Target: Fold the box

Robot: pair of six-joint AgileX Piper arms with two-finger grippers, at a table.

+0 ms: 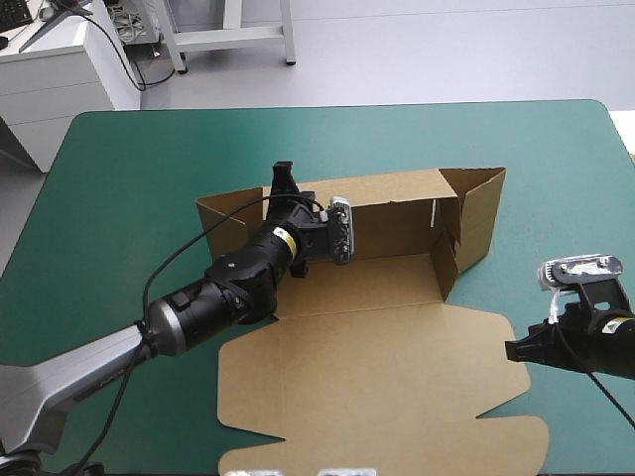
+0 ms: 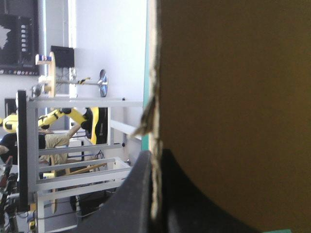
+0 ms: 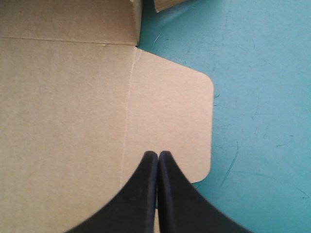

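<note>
The brown box [image 1: 397, 233] lies mid-table with its long back wall and right end walls raised. Its lid [image 1: 377, 387] lies flat toward the near edge. My left gripper [image 1: 284, 180] sits at the top of the back wall near its left end. In the left wrist view, the left gripper [image 2: 154, 162] has its black fingers shut on the box, with the board's edge [image 2: 233, 97] running up between them. My right gripper [image 1: 512, 350] is shut. In the right wrist view, the right gripper [image 3: 158, 155] has its tips over the lid's rounded side flap [image 3: 170, 107], with nothing seen between them.
The teal-green cover [image 1: 129, 178] surrounds the box on all sides, with wide strips at the left and far sides. The table's right edge [image 1: 627, 159] runs close beside my right arm. The cover [image 3: 257, 97] also shows beside the lid's flap.
</note>
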